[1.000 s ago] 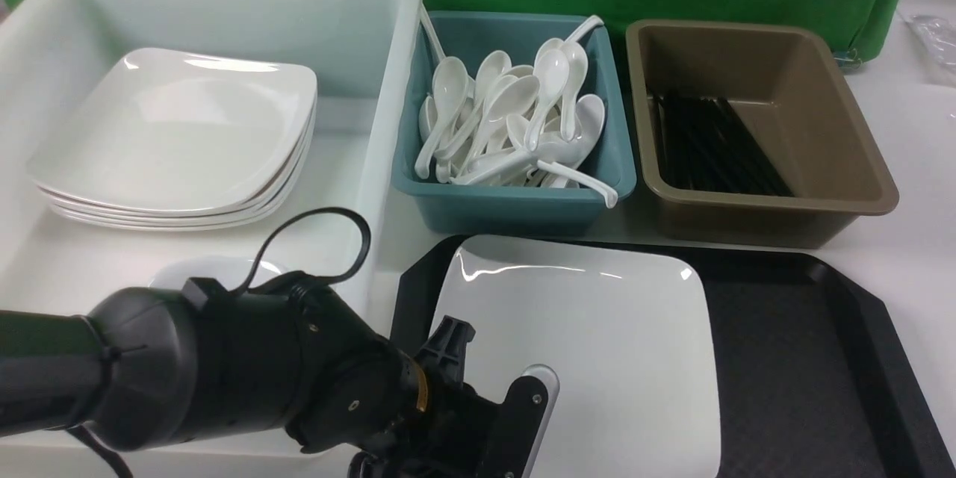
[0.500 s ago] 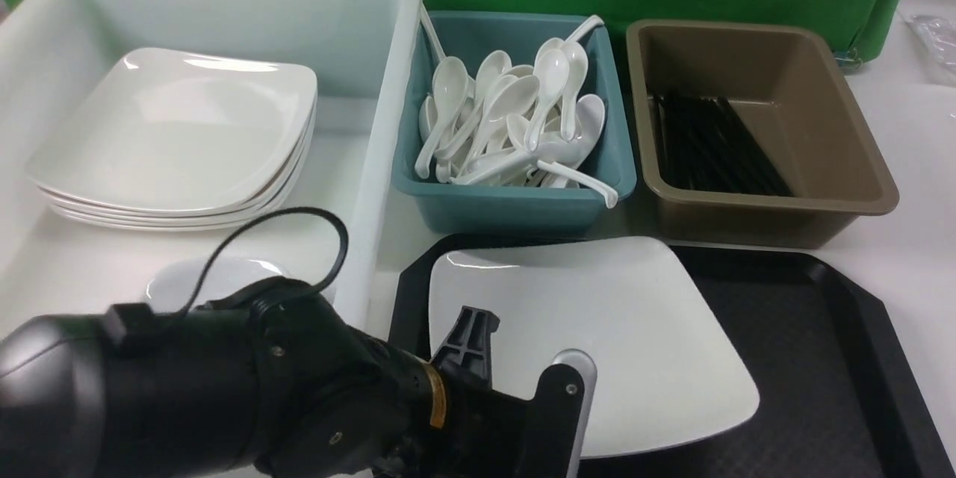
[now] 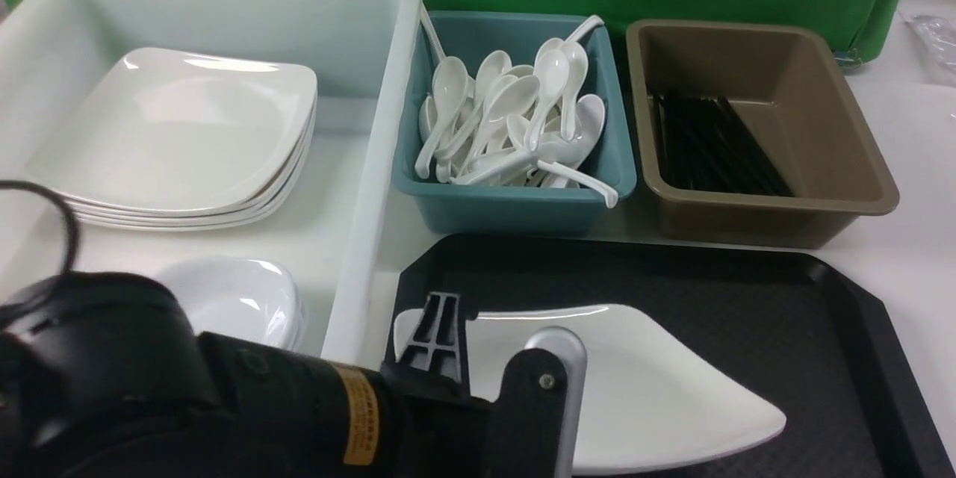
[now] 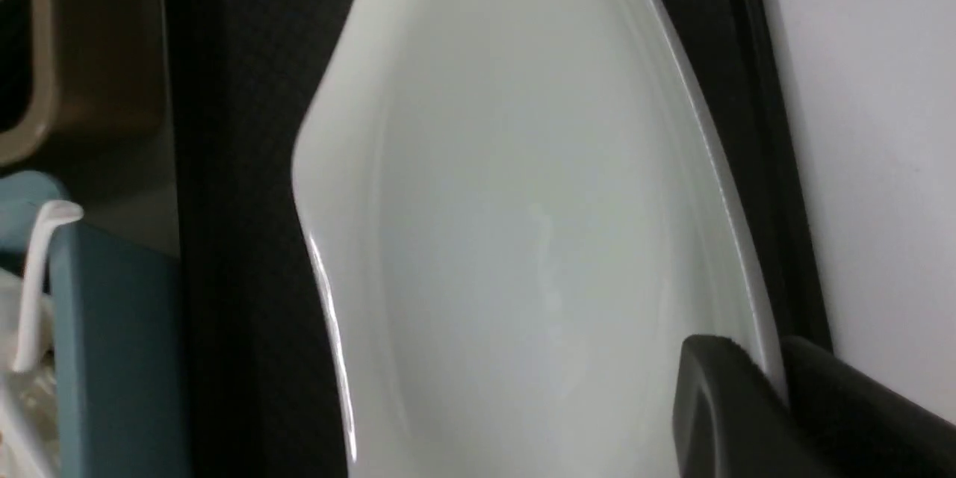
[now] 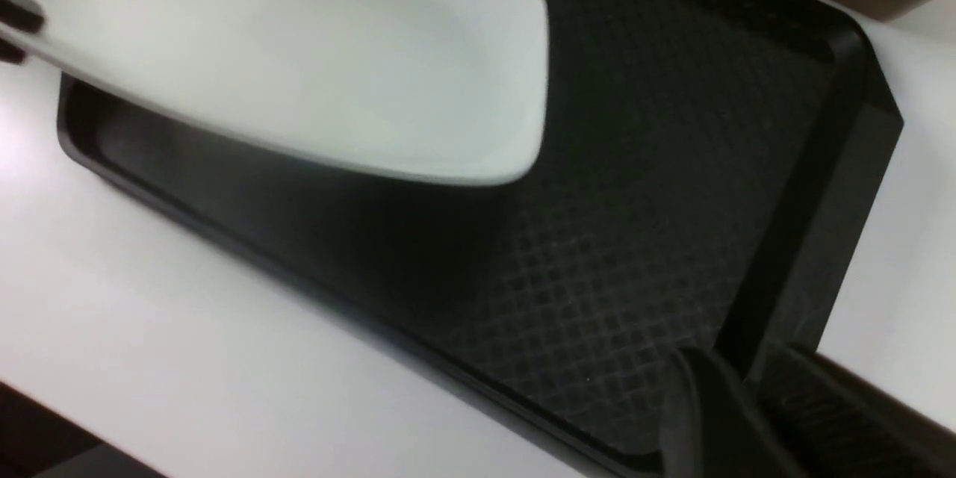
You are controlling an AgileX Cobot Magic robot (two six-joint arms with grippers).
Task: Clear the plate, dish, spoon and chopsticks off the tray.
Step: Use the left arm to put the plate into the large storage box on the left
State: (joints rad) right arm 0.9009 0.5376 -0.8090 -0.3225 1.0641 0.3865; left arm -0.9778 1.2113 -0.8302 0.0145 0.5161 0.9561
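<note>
One plate (image 3: pixel 657 396) held tilted over the tray (image 3: pixel 747 284).
Left jaws clench its near rim; right jaws hover empty, high above the tray.

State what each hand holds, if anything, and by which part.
The left hand pinches the plate by its near rim. The right hand holds nothing; it hovers high above the tray.
</note>
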